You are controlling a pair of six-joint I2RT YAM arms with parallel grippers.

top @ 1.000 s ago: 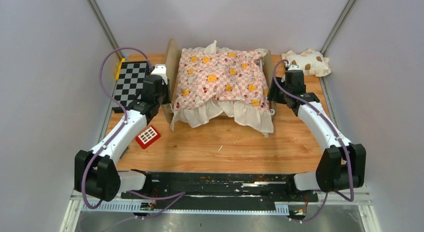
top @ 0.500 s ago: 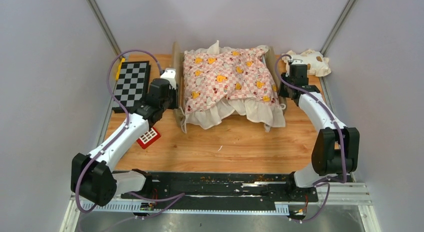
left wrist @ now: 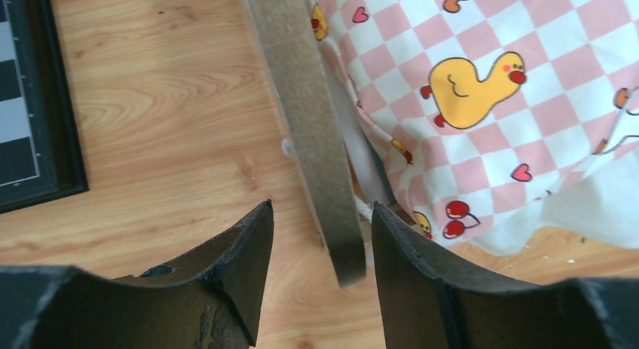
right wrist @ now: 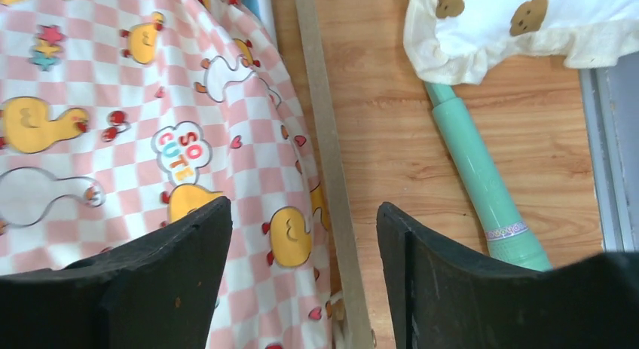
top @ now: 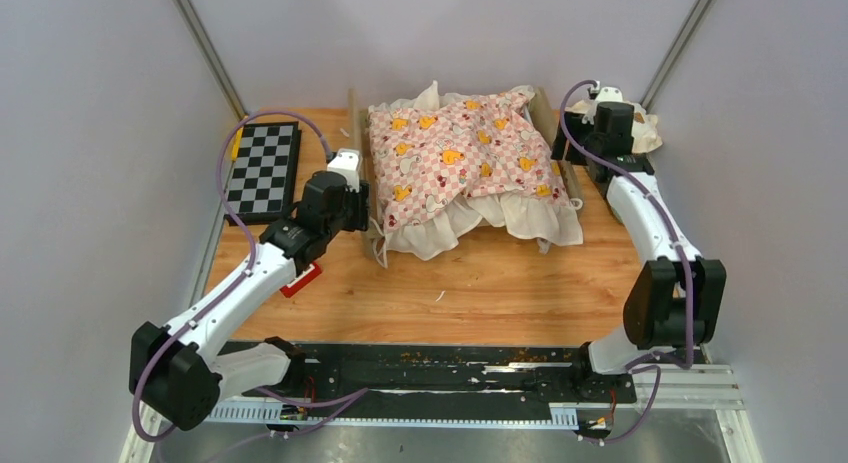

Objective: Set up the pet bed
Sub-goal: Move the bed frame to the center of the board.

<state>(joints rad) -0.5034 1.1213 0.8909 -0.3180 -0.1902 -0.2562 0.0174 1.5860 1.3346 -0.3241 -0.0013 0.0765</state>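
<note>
The pet bed stands at the back middle, its light-wood left end board [top: 358,143] and right end board [top: 560,148] upright. A pink checkered cushion [top: 460,148] lies over it and hides its base. My left gripper [top: 362,208] is at the near corner of the left board [left wrist: 316,138]. Its jaws are open on either side of the board, with a gap on each side [left wrist: 320,213]. My right gripper [top: 580,155] is open at the right board [right wrist: 324,123], with cushion [right wrist: 113,100] and board between its fingers [right wrist: 303,206], and it grips nothing.
A cream brown-spotted pillow [top: 645,128] lies at the back right, over one end of a green tube [right wrist: 482,183]. A chessboard [top: 262,168] sits at the back left. A red and white block [top: 300,280] pokes out from under my left arm. Walls stand close on both sides.
The bed has slid right and turned a little. My left arm followed it rightward and my right gripper moved toward the back. Both grippers have opened off the end boards.
</note>
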